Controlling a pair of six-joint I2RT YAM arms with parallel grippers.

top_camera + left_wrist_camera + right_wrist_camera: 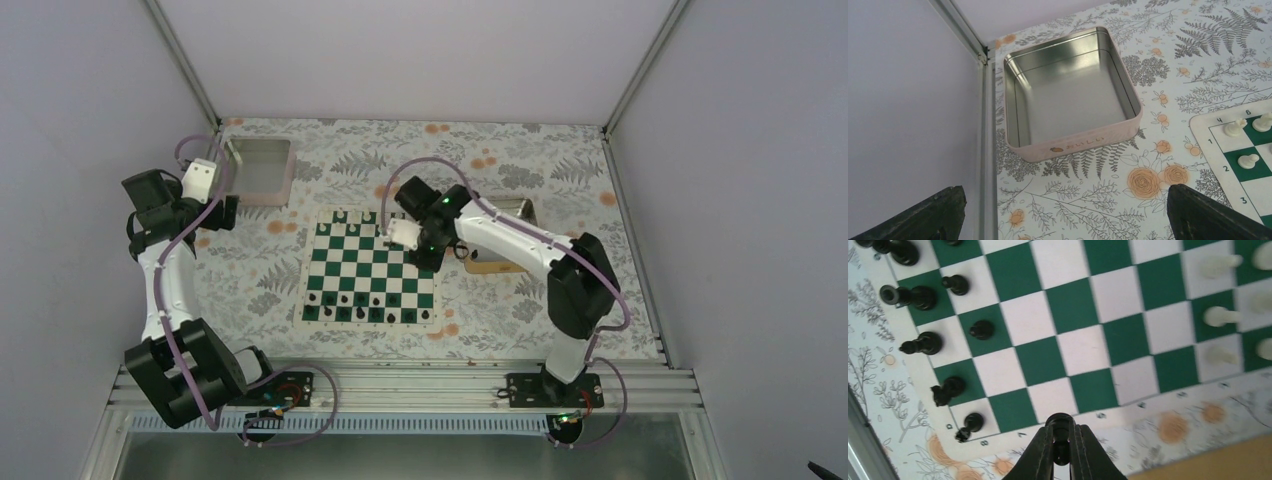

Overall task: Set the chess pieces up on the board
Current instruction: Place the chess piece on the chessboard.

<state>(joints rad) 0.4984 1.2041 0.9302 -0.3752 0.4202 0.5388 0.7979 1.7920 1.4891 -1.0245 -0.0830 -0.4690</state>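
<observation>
From above, the chess board [360, 262] lies in the middle of the flowery table [480, 160]. The black chess pieces [376, 314] stand along its near edge. That row looks full. The next row has six side by side, with only the right end empty. So the job is well on, but more black ones must go down. Some white pieces [341, 216] stand at the far edge. The right arm [510, 243] reaches over the far right part of the board and hides the squares under it. It also hides most of the gold tray [522, 206] behind it. The pieces are too tiny here to tell which is which. The left arm [165, 270] stands off at the left, near the pink tin [290, 165].

From the left wrist, the left gripper [1064, 194] is spread wide, with nothing in it. It hangs just near the tin, which has nothing inside. Only a corner of the board shows at the right, with three white pieces on it.

From the right wrist, the right gripper [1061, 429] is pinched tight on one black piece [1060, 421]. It looks like a pawn, and its foot shows past the fingertips. It hangs above the board's cream edge, not on a square yet. The black pieces on the board sit at the left of this view, and some are cut off at the top. The white ones at the right are blurry.
</observation>
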